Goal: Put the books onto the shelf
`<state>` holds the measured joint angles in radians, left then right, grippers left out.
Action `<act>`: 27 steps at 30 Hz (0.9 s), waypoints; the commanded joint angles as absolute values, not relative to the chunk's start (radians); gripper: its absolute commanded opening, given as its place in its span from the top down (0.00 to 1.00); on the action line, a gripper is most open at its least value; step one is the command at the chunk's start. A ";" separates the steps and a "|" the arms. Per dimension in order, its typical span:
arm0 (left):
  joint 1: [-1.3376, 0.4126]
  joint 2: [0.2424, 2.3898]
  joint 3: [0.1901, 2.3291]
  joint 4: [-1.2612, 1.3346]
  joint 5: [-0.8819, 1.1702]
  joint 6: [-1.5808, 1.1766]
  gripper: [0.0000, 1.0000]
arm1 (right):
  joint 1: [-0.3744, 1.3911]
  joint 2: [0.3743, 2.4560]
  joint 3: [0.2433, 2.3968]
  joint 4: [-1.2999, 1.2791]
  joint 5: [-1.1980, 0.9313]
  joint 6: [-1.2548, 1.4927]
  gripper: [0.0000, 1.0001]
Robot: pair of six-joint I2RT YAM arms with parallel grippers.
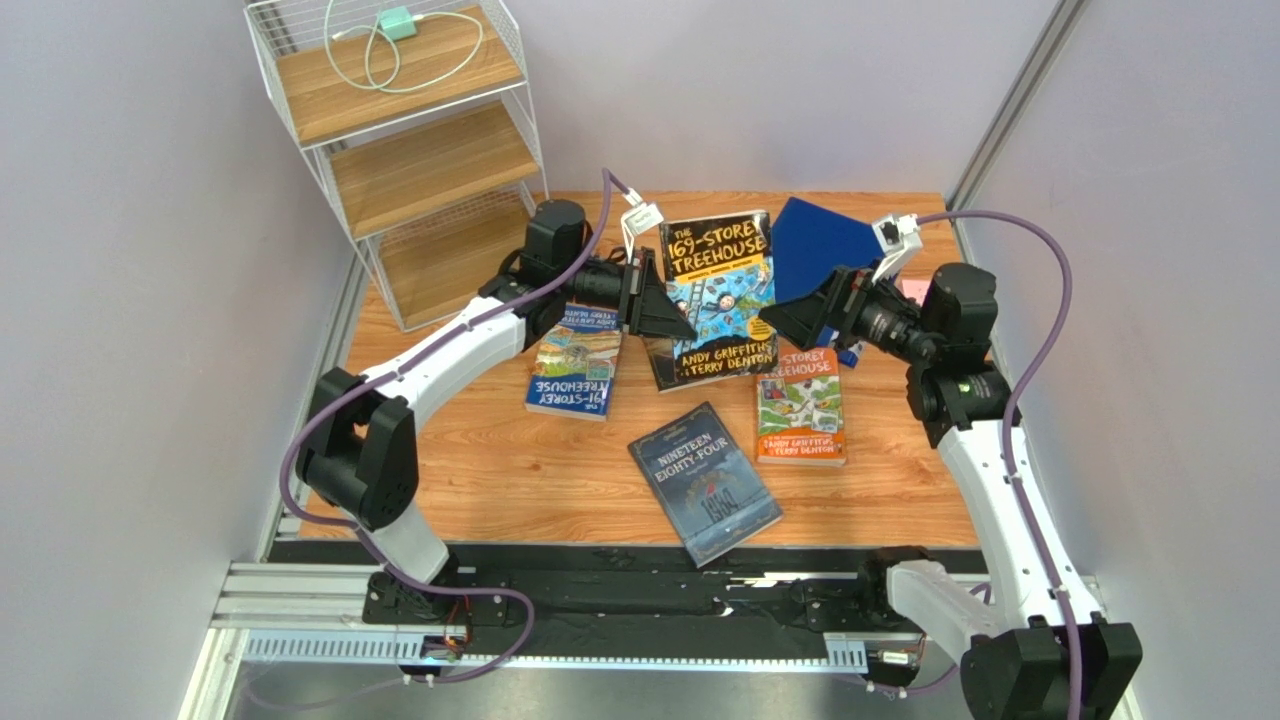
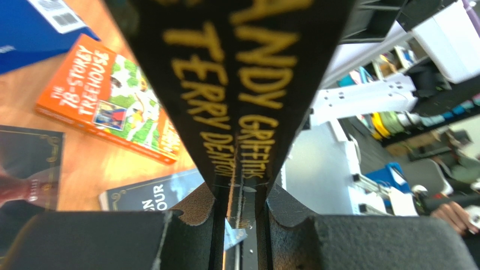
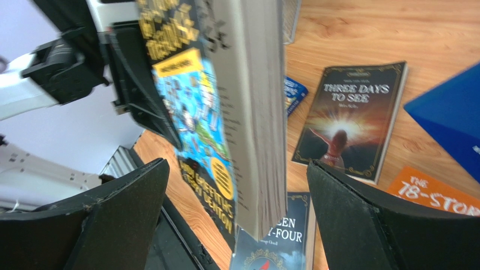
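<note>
Left gripper (image 1: 657, 311): jaws clamped on the spine edge of the 169-Storey Treehouse book (image 1: 718, 285), right beside the authors' names, as its wrist view shows close up.
169-Storey Treehouse book: yellow-and-black cover, held up off the table (image 1: 496, 480) over the far middle, tilted with the cover facing up and toward the near edge.
Right gripper (image 1: 784, 320): jaws wide apart, one finger on each side of the held book's page edge; neither finger shows contact with it.
Three Days to See (image 3: 352, 118): dark paperback lying flat on the table under the raised book, cover up.
Nineteen Eighty-Four (image 1: 703, 483): flat and skewed, near the middle of the table's near edge.
78-Storey Treehouse (image 1: 800, 405): orange book, flat, toward the right edge, just beside Nineteen Eighty-Four.
Blue Treehouse book (image 1: 576, 371): flat, toward the left edge, under the left arm's wrist.
Blue folder (image 1: 824, 248): toward the far right corner, behind the right gripper.
Shelf (image 1: 436, 165): white wire rack with three wooden boards at the far left corner of the table; no book on it.
Top board: a white cable (image 1: 376, 53) and a small green box (image 1: 395, 23) lie on it.
</note>
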<state>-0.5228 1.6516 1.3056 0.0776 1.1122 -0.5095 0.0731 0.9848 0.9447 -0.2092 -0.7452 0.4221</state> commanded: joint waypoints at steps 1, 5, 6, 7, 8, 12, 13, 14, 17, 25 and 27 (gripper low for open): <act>-0.531 1.661 1.373 0.215 1.279 -0.526 1.00 | 0.069 0.962 0.936 -0.094 -0.867 0.417 0.00; -0.561 1.698 1.406 0.281 1.333 -0.575 1.00 | 0.067 0.994 0.930 -0.078 -0.891 0.425 0.00; -0.583 1.709 1.417 0.281 1.347 -0.586 1.00 | 0.069 0.996 0.928 -0.069 -0.899 0.428 0.00; -0.595 1.718 1.431 0.284 1.379 -0.598 1.00 | 0.068 0.996 0.924 -0.034 -0.907 0.449 0.00; -0.607 1.732 1.446 0.282 1.382 -0.600 1.00 | 0.069 0.999 0.914 -0.016 -0.913 0.457 0.00; -0.653 1.750 1.479 0.223 1.396 -0.560 1.00 | 0.069 1.017 0.930 -0.009 -0.913 0.459 0.00; -0.655 1.749 1.482 0.206 1.391 -0.545 1.00 | 0.069 1.022 0.933 -0.009 -0.910 0.459 0.00; -0.655 1.744 1.482 0.163 1.388 -0.514 1.00 | 0.071 1.026 0.936 -0.009 -0.908 0.462 0.00; -0.655 1.735 1.506 -0.028 1.350 -0.371 1.00 | 0.069 1.038 0.936 0.032 -0.907 0.486 0.32; -0.643 1.619 1.443 -0.312 0.769 -0.247 0.40 | 0.067 1.081 1.006 0.064 -0.856 0.561 1.00; -0.631 1.562 1.353 -0.160 0.665 -0.311 0.32 | 0.066 1.091 1.018 0.087 -0.839 0.583 1.00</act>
